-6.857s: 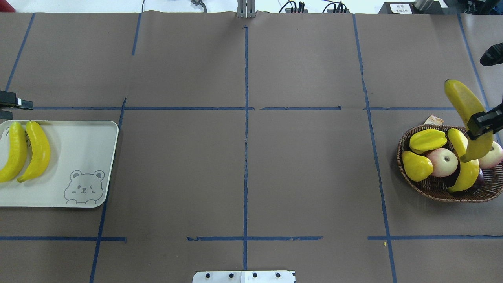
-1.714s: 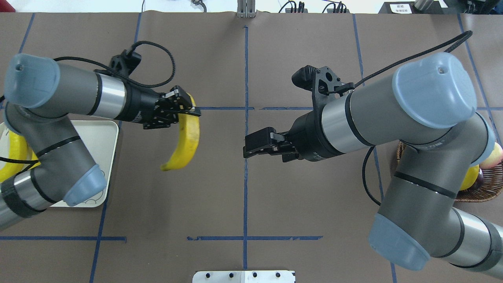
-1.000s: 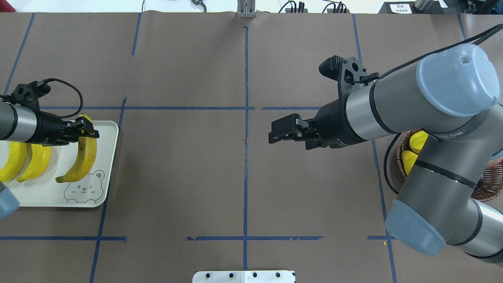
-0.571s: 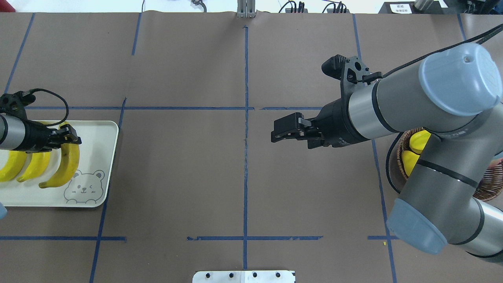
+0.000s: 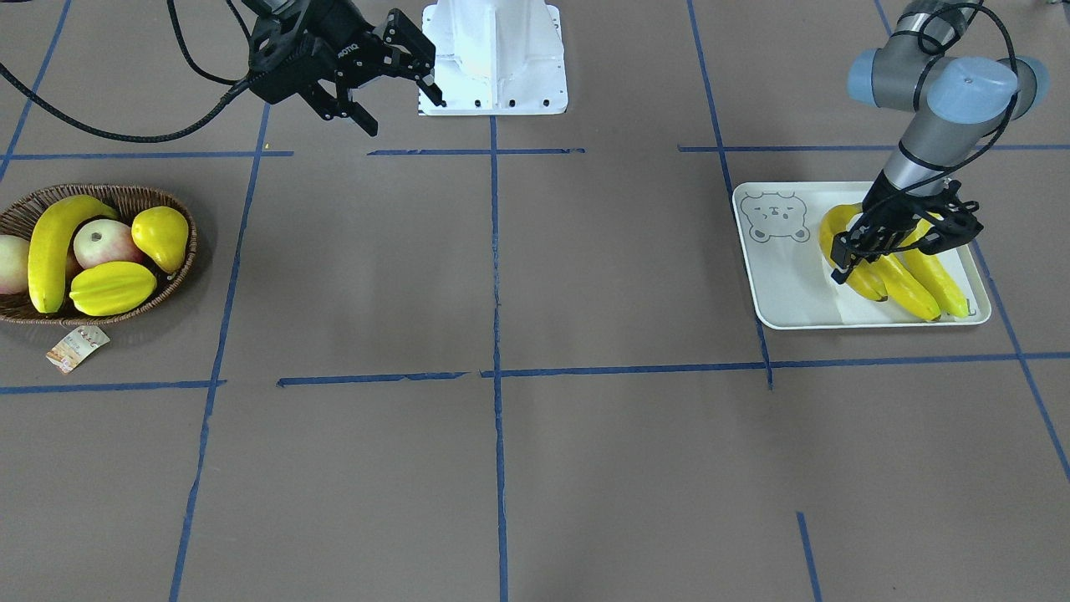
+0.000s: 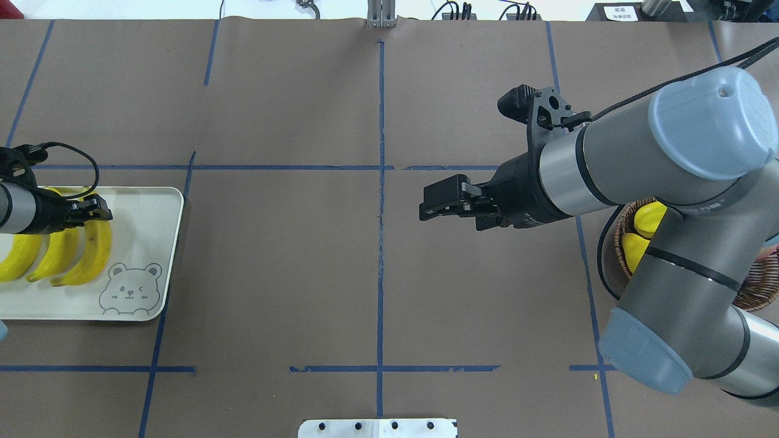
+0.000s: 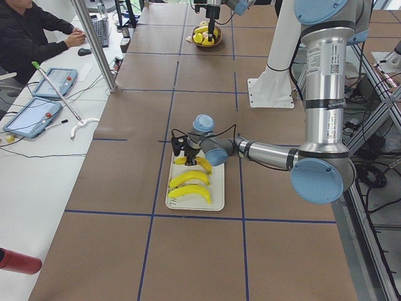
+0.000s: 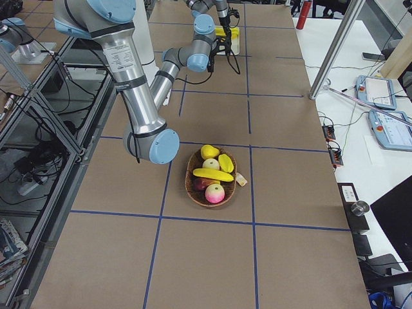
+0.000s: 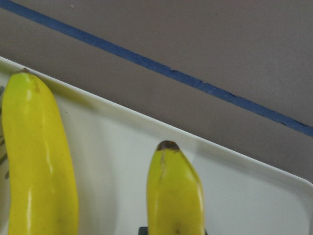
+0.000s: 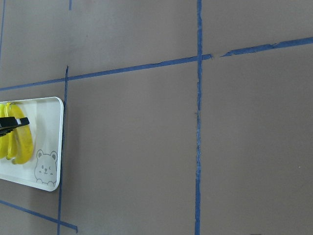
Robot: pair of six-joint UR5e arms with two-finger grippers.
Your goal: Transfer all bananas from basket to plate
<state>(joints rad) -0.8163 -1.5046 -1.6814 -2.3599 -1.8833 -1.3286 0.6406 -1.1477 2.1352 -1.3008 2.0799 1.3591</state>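
Plate [image 5: 786,288]: 3 bananas [image 5: 907,288] lie side by side. Left gripper [image 6: 100,212] opening on the 3rd, nearest the bear print; release under way. Right gripper [image 5: 405,115] empty, jaws apart, above mid-table. Basket [image 5: 191,251]: 1 banana [image 5: 48,251] remains among other fruit. Est. 3 of 4 done.

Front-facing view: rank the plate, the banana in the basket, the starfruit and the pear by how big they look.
1. plate, largest by far.
2. banana.
3. starfruit and pear: too close to rank; the starfruit looks longer, the pear plumper.
The three fruits lie together, so nearness hardly skews them.
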